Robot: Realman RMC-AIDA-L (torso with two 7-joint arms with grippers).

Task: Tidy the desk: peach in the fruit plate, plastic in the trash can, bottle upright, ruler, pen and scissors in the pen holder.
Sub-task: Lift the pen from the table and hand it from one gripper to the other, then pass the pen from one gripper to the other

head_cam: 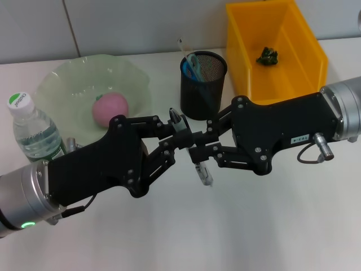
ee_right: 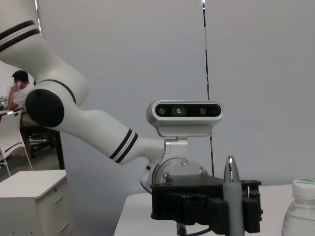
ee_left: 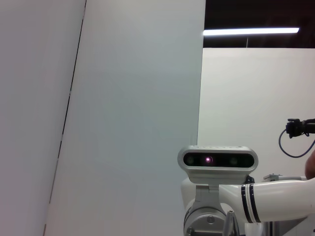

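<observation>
My two grippers meet over the middle of the desk, with a grey pen (head_cam: 203, 172) slanting between them. The left gripper (head_cam: 175, 135) is shut on its upper end and the right gripper (head_cam: 198, 151) is shut on its middle. The right wrist view shows the pen (ee_right: 231, 194) upright against the black left gripper (ee_right: 206, 206). A pink peach (head_cam: 110, 109) lies in the green fruit plate (head_cam: 67, 84). The bottle (head_cam: 31, 127) stands upright at the left. Behind the grippers, the black mesh pen holder (head_cam: 203, 90) holds blue-handled scissors (head_cam: 193, 66) and a ruler (head_cam: 181, 45). Green plastic (head_cam: 267, 56) lies in the yellow trash can (head_cam: 307, 62).
The trash can stands at the back right, close behind the right arm. The plate and bottle fill the left side. Bare white desk stretches in front of the grippers. The left wrist view shows a wall, a ceiling light and the right arm with its wrist camera (ee_left: 217, 160).
</observation>
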